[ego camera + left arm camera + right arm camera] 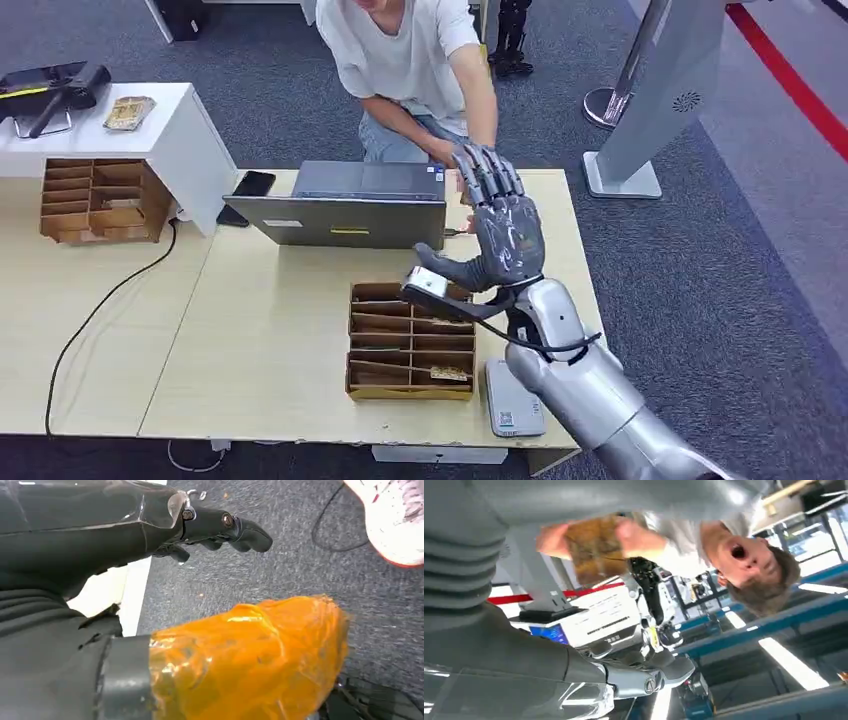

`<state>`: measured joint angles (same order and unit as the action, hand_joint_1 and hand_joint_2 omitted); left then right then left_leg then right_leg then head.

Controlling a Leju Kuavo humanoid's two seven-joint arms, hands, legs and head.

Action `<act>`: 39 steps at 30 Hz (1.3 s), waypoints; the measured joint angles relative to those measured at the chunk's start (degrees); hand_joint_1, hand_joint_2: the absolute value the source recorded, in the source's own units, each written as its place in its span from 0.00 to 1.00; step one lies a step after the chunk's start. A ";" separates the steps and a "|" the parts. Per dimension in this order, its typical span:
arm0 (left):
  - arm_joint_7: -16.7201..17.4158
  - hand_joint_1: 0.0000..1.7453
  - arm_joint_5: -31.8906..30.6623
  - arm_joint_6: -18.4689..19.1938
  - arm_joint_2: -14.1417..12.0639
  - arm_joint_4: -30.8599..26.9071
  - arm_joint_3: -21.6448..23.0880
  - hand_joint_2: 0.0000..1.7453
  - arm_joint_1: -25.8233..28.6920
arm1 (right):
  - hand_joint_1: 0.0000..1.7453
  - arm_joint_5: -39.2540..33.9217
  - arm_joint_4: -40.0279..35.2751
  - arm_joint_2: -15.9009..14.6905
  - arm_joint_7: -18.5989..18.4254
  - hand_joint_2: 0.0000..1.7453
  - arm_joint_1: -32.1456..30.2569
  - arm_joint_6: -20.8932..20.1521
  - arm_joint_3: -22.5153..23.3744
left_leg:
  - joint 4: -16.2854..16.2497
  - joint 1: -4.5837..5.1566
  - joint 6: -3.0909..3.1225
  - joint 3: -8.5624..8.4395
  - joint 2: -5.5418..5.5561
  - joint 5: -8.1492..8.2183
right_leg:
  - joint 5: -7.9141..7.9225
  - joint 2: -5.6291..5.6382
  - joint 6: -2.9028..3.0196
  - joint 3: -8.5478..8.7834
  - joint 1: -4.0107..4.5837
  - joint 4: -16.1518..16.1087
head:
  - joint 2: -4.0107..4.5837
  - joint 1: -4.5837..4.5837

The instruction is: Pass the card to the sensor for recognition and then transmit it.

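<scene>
We see right hand (505, 232) raised, fingers spread, holding nothing; person's hand (636, 535) grips card (594, 547). Left hand (220, 527) curled, holding nothing.

Counter (270, 330) layout, head view.
Laptop (345, 205) sits at the back with a person (410, 60) behind; tray (410, 345) lies in front; sensor (513, 400) just right of tray; phone (252, 184) left of laptop.

An open laptop (345, 205) lies on the bench (270, 340). A phone (252, 184) sits just beside it; a cardboard organizer (410, 342) stands near its front edge.
</scene>
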<state>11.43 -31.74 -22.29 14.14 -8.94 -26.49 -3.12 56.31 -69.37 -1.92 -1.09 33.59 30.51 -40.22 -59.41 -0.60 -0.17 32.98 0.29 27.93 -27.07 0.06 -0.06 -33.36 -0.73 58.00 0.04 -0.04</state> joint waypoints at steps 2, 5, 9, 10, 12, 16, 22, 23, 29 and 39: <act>0.24 0.00 0.15 -0.20 0.13 0.00 -0.28 0.00 -0.01 | 0.00 -1.25 -1.75 0.00 1.20 0.00 -1.22 0.54 0.09 | 0.00 0.00 0.00 0.00 0.00 0.00 | 0.00 0.00 0.00 0.00 0.00 0.00 | 0.00 0.04; 0.46 0.00 0.39 -0.72 0.39 0.00 -0.92 0.00 -0.02 | 0.00 -4.49 -5.17 0.00 4.59 0.00 -3.69 1.82 0.09 | 0.00 0.00 0.00 0.00 0.00 0.00 | 0.00 0.00 0.00 0.00 0.00 0.00 | 0.00 0.02; 0.61 0.00 0.54 -0.85 0.61 0.00 -1.33 0.00 -0.01 | 0.00 -6.65 -9.44 0.00 7.23 0.00 -6.96 3.15 0.09 | 0.01 0.00 0.00 0.01 0.00 0.01 | -0.01 0.00 0.00 -0.02 0.00 0.00 | 0.00 0.02; 0.61 0.00 0.52 -0.85 0.61 0.00 -1.38 0.00 -0.02 | 0.00 -6.80 -10.04 0.00 7.30 0.00 -7.40 3.19 0.09 | 0.01 0.00 0.00 0.01 0.00 0.01 | -0.01 0.01 0.00 -0.02 0.00 0.00 | 0.00 0.02; 0.61 0.00 0.52 -0.85 0.61 0.00 -1.57 0.00 -0.04 | 0.00 -7.11 -11.07 -0.02 7.30 0.00 -8.07 3.19 0.11 | 0.00 0.00 0.00 0.01 -0.02 0.01 | -0.01 0.01 0.00 -0.03 0.00 0.00 | 0.00 0.04; 0.61 0.00 0.52 -0.85 0.68 0.00 -1.75 0.00 -0.02 | 0.00 -10.85 -13.12 -0.02 10.54 0.00 -9.40 3.39 0.13 | 0.00 0.00 0.00 0.00 -0.02 0.01 | -0.01 0.01 0.00 -0.02 0.00 -0.01 | 0.00 0.02; 0.33 0.00 0.15 -0.87 0.96 0.00 -2.21 0.00 -0.02 | 0.00 -19.41 -20.42 -0.72 17.68 0.00 -16.39 4.35 0.07 | 0.01 0.00 0.03 0.03 0.00 0.05 | -0.04 0.00 -0.02 -0.03 0.00 -0.02 | 0.00 0.02; 0.26 0.00 0.13 -0.87 0.96 0.00 -2.27 0.00 -0.01 | 0.00 -19.87 -21.40 -0.92 18.09 0.00 -17.35 4.37 0.04 | 0.01 0.00 0.03 0.03 0.00 0.07 | -0.04 0.01 -0.02 -0.04 0.00 -0.02 | 0.00 0.02; -0.09 0.00 -0.26 -0.85 0.98 0.00 -2.56 0.00 -0.02 | 0.00 -23.86 -25.31 -1.86 21.02 0.00 -21.24 4.26 0.04 | 0.01 0.00 0.04 0.03 -0.01 0.08 | -0.04 0.00 -0.02 -0.04 0.00 -0.03 | 0.00 0.02; -0.17 0.00 -0.31 -1.31 1.07 0.00 -2.75 0.00 -0.03 | 0.00 -34.90 -30.06 -2.54 28.13 0.00 -31.16 1.05 -0.92 | 0.02 0.00 0.04 0.05 -0.01 0.09 | -0.05 0.00 -0.02 -0.04 0.00 -0.03 | 0.00 0.02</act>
<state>11.26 -32.04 -23.60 15.21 -8.94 -29.24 -3.15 21.40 -99.43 -4.46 27.03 2.43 31.56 -41.13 -59.39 -0.60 -0.13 33.03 0.28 28.01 -27.12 0.06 -0.08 -33.41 -0.72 57.97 0.04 -0.02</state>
